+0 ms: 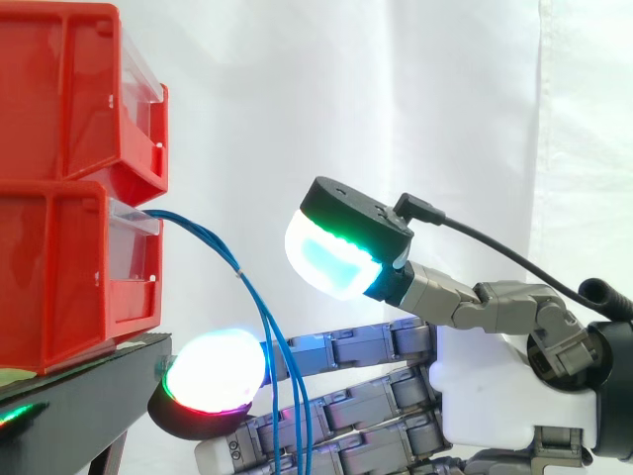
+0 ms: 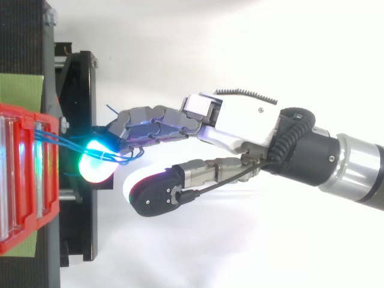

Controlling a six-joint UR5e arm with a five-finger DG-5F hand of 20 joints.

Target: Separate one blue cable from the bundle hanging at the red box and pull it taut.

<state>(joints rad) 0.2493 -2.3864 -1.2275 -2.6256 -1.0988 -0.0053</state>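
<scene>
Well, the white curtain (image 1: 415, 99) backs everything. Two red bins (image 1: 69, 99) are stacked at the left on a black stand (image 1: 89, 381), their left parts cut off by the frame edge.

The hand (image 1: 495, 396) reaches in from the right, its wrist cut off at that edge. Its fingers lie nearly straight and point left toward the stand, with the thumb raised well clear above them – an open, relaxed spread, gripping nothing that I can see.

The blue cables (image 1: 269, 341) leave the front of the lower bin (image 1: 59, 287), where their inner ends are hidden. They arc rightward, then hang almost straight down, long axis near vertical. They cross in front of the fingers just behind the glowing fingertip (image 1: 213, 381) (whether they touch the fingers is hard to tell). Their lower ends run off the bottom edge.

From above, the strands (image 2: 60, 139) run from the bin toward the hand (image 2: 240, 120) – slack, loosely looped beside the fingers. The thumb pad (image 1: 336, 252) glows cyan and green.
</scene>
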